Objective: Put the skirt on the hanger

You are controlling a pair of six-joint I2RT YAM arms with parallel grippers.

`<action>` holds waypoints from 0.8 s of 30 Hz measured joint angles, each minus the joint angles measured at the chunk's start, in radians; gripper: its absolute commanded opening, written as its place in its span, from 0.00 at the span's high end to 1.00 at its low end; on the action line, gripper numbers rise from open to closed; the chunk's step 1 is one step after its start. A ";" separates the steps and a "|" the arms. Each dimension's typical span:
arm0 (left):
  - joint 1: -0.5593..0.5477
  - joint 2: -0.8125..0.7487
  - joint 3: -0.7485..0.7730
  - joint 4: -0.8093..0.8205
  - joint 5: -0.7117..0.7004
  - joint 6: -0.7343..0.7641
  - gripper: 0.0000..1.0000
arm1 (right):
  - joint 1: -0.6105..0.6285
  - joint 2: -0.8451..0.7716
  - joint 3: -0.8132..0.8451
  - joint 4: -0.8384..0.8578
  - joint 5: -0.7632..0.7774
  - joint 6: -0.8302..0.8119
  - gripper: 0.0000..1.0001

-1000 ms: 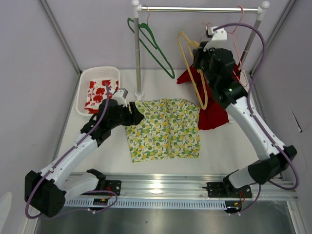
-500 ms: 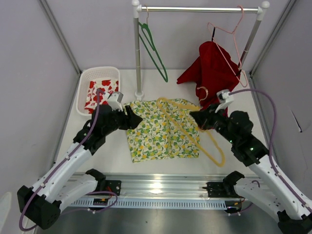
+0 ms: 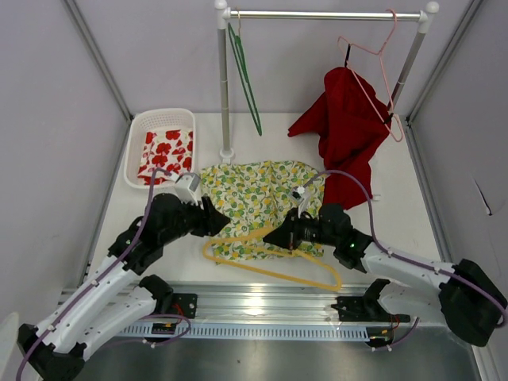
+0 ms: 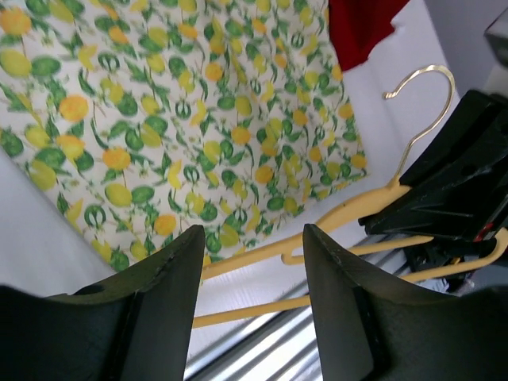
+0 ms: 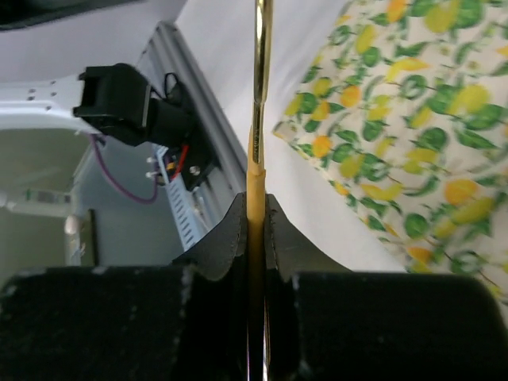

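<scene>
The lemon-print skirt (image 3: 262, 198) lies flat on the table. It also shows in the left wrist view (image 4: 182, 119) and the right wrist view (image 5: 405, 119). The yellow hanger (image 3: 266, 258) is low over the skirt's near edge, its metal hook (image 4: 421, 87) pointing away. My right gripper (image 3: 279, 236) is shut on the hanger's neck (image 5: 255, 175), the jaws pinching it (image 5: 255, 208). My left gripper (image 3: 218, 226) is open and empty. It hovers over the hanger's left end (image 4: 262, 254), its gap (image 4: 252, 238) above the yellow bars.
A white basket (image 3: 135, 131) with red floral cloth stands at back left. The clothes rail (image 3: 325, 14) at the back carries a green hanger (image 3: 242, 67) and a pink hanger (image 3: 373, 71) with a red garment (image 3: 345, 127). A metal rail (image 3: 262, 302) runs along the near edge.
My right arm has carried the yellow hanger from the rack down to the skirt's near edge. My left gripper has moved toward the near edge, to the hanger's left end.
</scene>
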 measured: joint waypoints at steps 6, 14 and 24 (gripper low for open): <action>-0.062 0.010 -0.038 -0.079 -0.049 -0.043 0.46 | 0.043 0.132 -0.031 0.208 -0.021 0.035 1.00; -0.184 0.086 -0.059 -0.166 -0.167 -0.159 0.46 | 0.049 0.219 -0.087 0.341 -0.009 0.037 1.00; -0.227 0.114 -0.152 -0.203 -0.239 -0.274 0.46 | 0.049 0.438 -0.107 0.577 -0.007 0.082 1.00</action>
